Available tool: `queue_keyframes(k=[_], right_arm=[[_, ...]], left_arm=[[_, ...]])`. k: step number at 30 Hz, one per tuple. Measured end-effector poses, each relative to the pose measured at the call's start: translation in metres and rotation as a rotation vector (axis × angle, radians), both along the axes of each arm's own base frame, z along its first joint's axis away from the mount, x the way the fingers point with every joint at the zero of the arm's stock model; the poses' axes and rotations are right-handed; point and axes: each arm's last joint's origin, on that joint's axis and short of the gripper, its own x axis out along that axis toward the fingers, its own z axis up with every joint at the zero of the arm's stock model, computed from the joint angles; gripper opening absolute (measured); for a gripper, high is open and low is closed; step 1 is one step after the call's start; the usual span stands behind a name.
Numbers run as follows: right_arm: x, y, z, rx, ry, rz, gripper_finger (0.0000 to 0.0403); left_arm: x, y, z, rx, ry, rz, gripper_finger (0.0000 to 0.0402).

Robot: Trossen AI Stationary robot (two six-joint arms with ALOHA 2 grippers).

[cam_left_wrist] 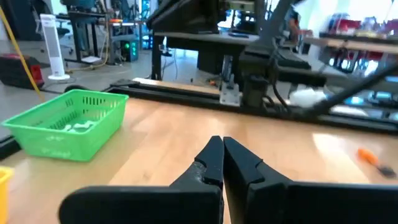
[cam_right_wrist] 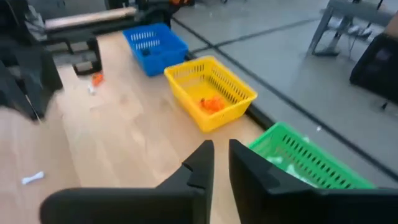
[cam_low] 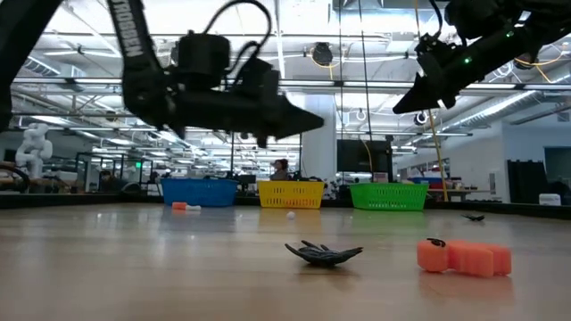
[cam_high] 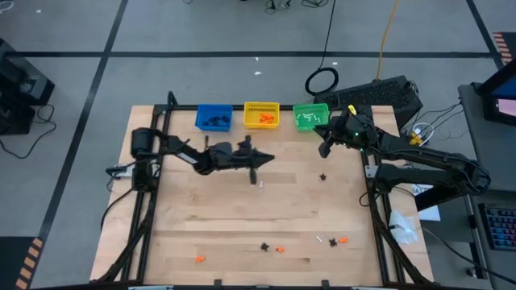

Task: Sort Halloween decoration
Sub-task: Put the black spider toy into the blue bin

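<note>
The right gripper (cam_right_wrist: 221,155) is held slightly parted beside the green bin (cam_high: 310,117); the left gripper (cam_left_wrist: 222,152) is clenched, nothing grasped

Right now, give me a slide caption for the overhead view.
Both arms raised in front of three bins, right gripper beside the green one; trinkets remain scattered on the table.

The wooden counter (cam_high: 242,217) carries a blue bin (cam_high: 214,118), a yellow bin (cam_high: 261,114) and a green bin (cam_high: 310,116) along its far edge (side by side); Halloween decoration (cam_high: 280,249) pieces lie scattered near the front edge.
</note>
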Motion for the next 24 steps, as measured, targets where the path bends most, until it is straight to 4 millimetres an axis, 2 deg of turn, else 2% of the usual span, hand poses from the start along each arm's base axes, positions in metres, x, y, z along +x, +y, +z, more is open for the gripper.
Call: queue_keyframes(k=[5, 11, 17, 24], right_arm=[[0.008, 0.003, -0.011, 0.091, 0.039, 0.005, 0.0070], [0.012, 0.012, -0.033, 0.273, 0.179, 0.005, 0.0107], [0.016, 0.025, -0.041, 0.452, 0.361, 0.009, 0.0138], [0.022, 0.034, -0.076, 0.572, 0.660, 0.041, 0.0162]], left_arm=[[-0.036, -0.010, -0.003, 0.050, 0.062, -0.015, 0.0000], [-0.074, -0.020, -0.007, 0.061, 0.093, -0.031, 0.0000], [-0.096, -0.025, -0.016, 0.080, 0.084, -0.038, 0.0000], [-0.105, -0.026, -0.021, 0.078, 0.101, -0.036, 0.0000]])
